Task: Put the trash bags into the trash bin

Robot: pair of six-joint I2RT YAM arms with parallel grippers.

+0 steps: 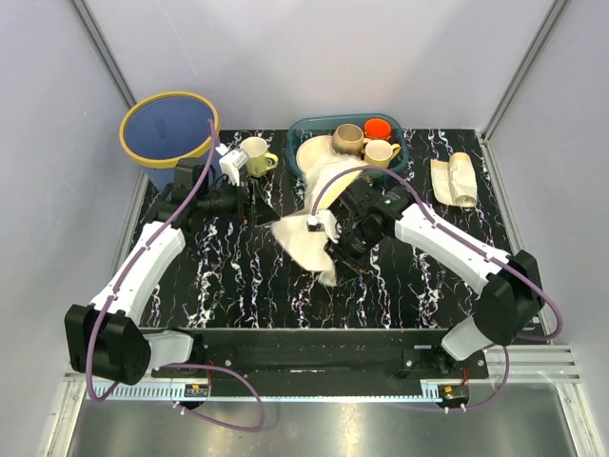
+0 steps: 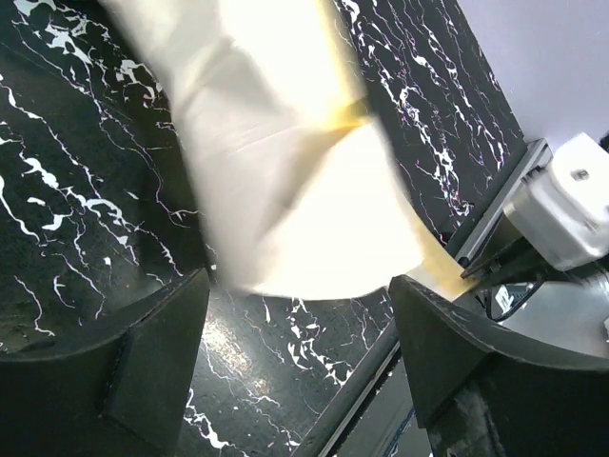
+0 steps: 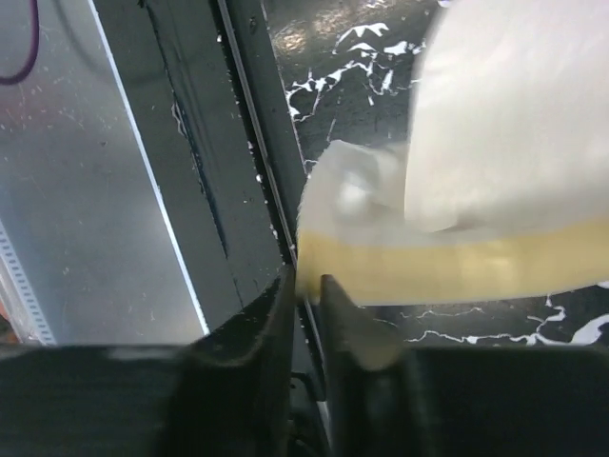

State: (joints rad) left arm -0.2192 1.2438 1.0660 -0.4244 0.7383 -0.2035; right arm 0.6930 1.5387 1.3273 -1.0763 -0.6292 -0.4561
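Note:
The large trash bag (image 1: 303,240), cream-white film with a yellowish band, hangs over mid-table between the two arms. My right gripper (image 1: 335,255) is at its right side. In the right wrist view the jaws (image 3: 309,286) stand a narrow slit apart, with the bag's (image 3: 514,143) corner in the slit. My left gripper (image 1: 266,208) is wide open at the bag's left edge. Its fingers (image 2: 143,362) are empty, and the bag (image 2: 285,171) hangs just beyond them. A small pale bundle of trash bags (image 1: 454,179) lies at the far right. The blue trash bin (image 1: 169,129) stands at the far left corner.
A teal dish basket (image 1: 404,157) at the back holds a cream plate (image 1: 319,157), two tan mugs and an orange cup (image 1: 378,127). A pale yellow-green mug (image 1: 257,157) stands just behind the left gripper. The table's front rail (image 3: 238,171) runs close under the right gripper.

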